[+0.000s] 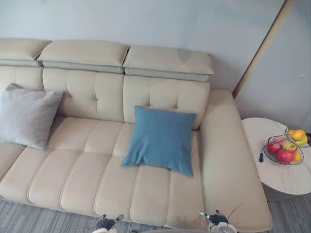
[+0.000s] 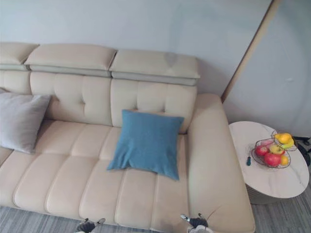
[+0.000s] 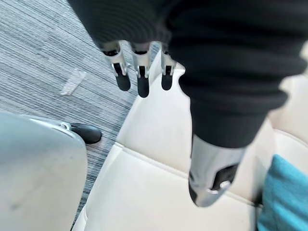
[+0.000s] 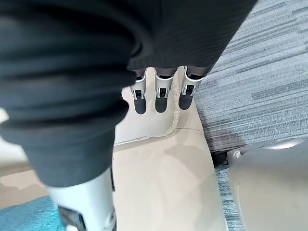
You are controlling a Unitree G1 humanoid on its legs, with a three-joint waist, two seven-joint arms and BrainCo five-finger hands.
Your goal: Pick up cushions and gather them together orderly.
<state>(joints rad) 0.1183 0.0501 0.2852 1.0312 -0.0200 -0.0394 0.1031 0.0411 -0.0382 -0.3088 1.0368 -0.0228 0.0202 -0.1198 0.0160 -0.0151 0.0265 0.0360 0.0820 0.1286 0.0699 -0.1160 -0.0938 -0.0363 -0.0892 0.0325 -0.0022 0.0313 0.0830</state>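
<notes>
Blue cushion (image 1: 161, 139) sits well apart from grey cushion (image 1: 26, 116).

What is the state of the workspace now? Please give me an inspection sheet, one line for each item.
Surface: cream sofa, seat bare between the cushions.
Job's things: blue cushion leans on the backrest near the right armrest; grey cushion leans at the left, well apart from it; not yet gathered.
Clutter: round side table right of the sofa, bearing a fruit basket and a small dark object.
Hands: left hand and right hand both open, holding nothing, by the sofa's front edge.
Cables: a thin dark one by the right hand.
Surroundings: pale wall, grey carpet.
</notes>
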